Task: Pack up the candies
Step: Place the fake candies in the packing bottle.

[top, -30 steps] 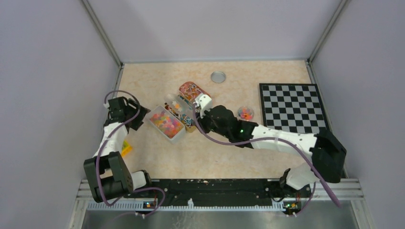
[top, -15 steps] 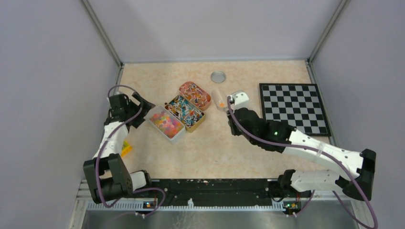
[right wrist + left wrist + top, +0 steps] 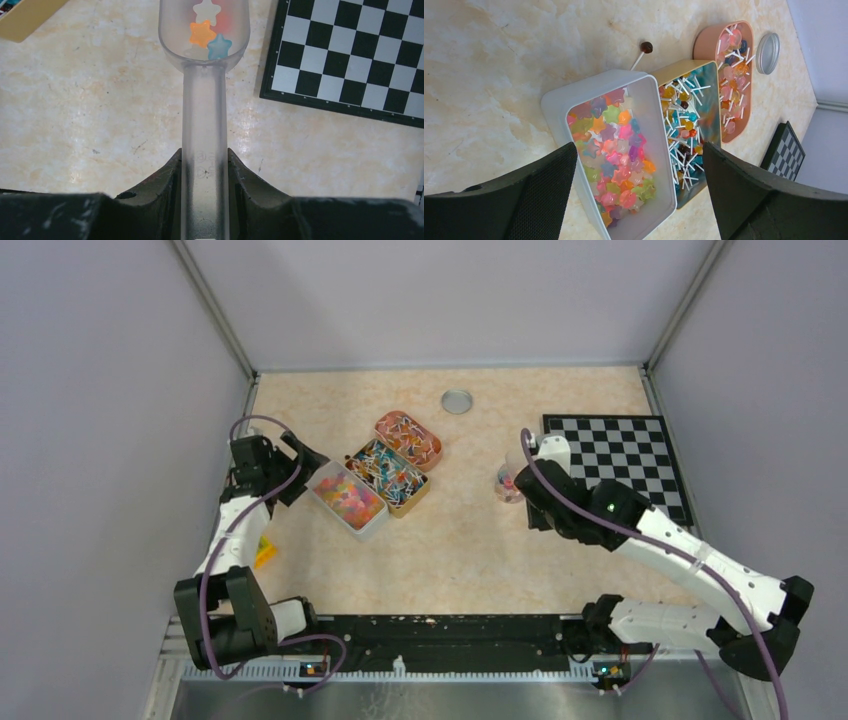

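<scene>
Right gripper (image 3: 205, 167) pinches the scoop (image 3: 205, 100), arm stretched forward, candies (image 3: 202, 32) apparently above a cup (image 3: 507, 484); left gripper (image 3: 639, 167) spread.

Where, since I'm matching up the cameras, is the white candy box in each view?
Top external: white candy box, left of centre.
Left wrist: box fills the lower middle.
Right wrist: not in view.
Shared landmark: the checkerboard, in all three.

Three boxes (image 3: 574, 90) of candies (image 3: 616, 150), one scoop (image 3: 205, 125), one lid (image 3: 457, 400), one chessboard (image 3: 630, 455).
</scene>
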Available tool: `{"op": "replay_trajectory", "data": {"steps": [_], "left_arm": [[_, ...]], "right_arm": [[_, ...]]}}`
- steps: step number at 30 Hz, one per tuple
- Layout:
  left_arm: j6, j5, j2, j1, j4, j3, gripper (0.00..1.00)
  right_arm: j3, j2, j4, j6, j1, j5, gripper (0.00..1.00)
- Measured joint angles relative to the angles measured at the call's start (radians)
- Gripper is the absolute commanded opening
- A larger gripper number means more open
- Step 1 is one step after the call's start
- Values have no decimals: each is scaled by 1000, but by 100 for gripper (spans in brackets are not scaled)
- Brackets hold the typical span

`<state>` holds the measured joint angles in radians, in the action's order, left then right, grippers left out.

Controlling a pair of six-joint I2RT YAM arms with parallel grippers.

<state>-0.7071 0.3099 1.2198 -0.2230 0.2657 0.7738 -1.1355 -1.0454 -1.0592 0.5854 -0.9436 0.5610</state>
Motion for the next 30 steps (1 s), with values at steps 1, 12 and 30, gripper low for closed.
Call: {"op": "replay_trajectory", "data": {"steps": [1,12,30], "left_arm": [[0,0,0,0,0,0,99],[-1,20,0,0,-12,0,99],[-2,45,-8,0,-34,0,99]], "right_arm": [[0,0,-7,0,15,-12,0],[3,-24,-32,-42,129,-149,0],[15,-121,-61,-126,242,-323,0]]}}
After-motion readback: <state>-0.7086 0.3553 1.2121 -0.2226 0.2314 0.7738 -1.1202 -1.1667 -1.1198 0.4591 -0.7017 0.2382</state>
